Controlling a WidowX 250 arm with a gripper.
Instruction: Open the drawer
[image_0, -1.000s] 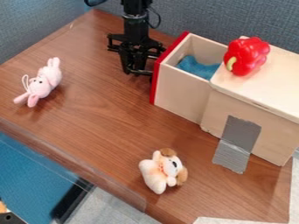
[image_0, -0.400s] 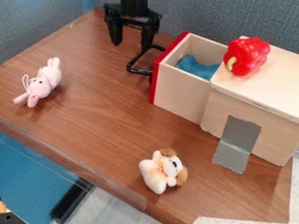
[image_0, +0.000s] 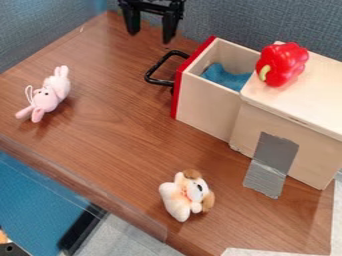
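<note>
Wooden box (image_0: 317, 102) is sitting at right, its drawer (image_0: 207, 105) sticking well out. Gripper (image_0: 151, 36) is hanging wide and empty, clear of the handle (image_0: 160, 63). Opening's looking done imo, so next it's just avoiding bumps.

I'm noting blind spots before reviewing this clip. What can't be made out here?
All in the camera view:
- Floor of the drawer beneath the blue cloth: hidden by the cloth.
- Inside of the wooden box: hidden by its top and side.
- Upper part of the tool: cut off by the top edge.
</note>
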